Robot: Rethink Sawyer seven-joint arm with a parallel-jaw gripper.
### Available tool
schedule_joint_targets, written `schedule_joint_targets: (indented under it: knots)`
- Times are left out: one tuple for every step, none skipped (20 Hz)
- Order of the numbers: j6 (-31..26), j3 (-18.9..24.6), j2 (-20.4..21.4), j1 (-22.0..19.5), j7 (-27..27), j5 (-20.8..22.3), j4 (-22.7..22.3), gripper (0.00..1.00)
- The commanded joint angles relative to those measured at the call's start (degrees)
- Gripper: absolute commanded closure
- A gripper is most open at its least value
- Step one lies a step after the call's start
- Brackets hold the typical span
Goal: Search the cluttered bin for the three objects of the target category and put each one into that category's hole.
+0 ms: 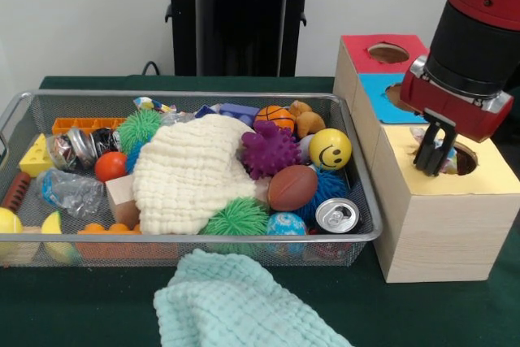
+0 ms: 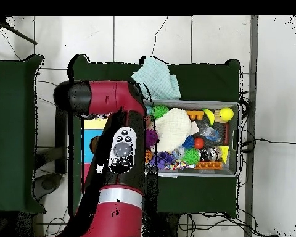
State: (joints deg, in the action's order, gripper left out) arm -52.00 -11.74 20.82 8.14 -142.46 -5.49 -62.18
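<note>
The gripper hangs over the round hole in the yellow top of the wooden sorting box, at the right of the front view. Its two dark fingers stand close together, with something pale and crinkly showing between and behind them at the hole's edge; whether they are clamped on it or have let it go I cannot tell. Farther back on the box are a blue section and a red section, each with its own hole. To the left sits the wire mesh bin, crowded with a cream cloth, a purple spiky ball, a small brown football, a yellow smiley ball, a silver can and green fuzzy balls. A pale teal cloth lies on the green table near the bin's front. In the overhead view the red arm covers part of the box.
</note>
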Motion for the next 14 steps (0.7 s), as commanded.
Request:
schedule_joint_targets:
  knots:
    - [1.3, 4.1, -4.5, 1.6, -8.0, -0.9, -5.3, 1.0]
    - [1.6, 4.2, -4.3, 1.4, -7.4, -0.9, -5.7, 1.0]
    - [2.1, 4.2, -3.8, 1.4, -7.1, -0.8, -6.3, 1.0]
    - [2.2, 4.1, -3.6, 1.3, -6.8, -0.6, -6.4, 1.0]
    - [2.1, 4.0, -3.4, 1.3, -6.4, -0.5, -6.6, 1.0]
    - [2.0, 4.0, -3.2, 1.3, -6.0, -0.3, -6.6, 1.0]
    - [1.9, 4.0, -3.0, 1.2, -5.8, -0.3, -6.7, 1.0]
    - [1.6, 4.1, -2.8, 1.1, -5.5, -0.3, -6.6, 1.0]
    - [1.2, 4.2, -2.6, 0.9, -5.1, -0.3, -6.5, 1.0]
    - [0.7, 4.4, -2.4, 0.7, -4.4, -0.2, -6.2, 1.0]
    - [0.5, 4.6, -2.1, 0.4, -3.8, -0.3, -6.3, 1.0]
    - [0.3, 4.8, -1.8, 0.2, -3.4, -0.4, -6.2, 1.0]
    - [-0.3, 5.0, -1.4, -0.1, -3.0, -0.6, -6.4, 1.0]
    - [-0.7, 5.2, -1.1, -0.2, -2.8, -0.7, -6.5, 1.0]
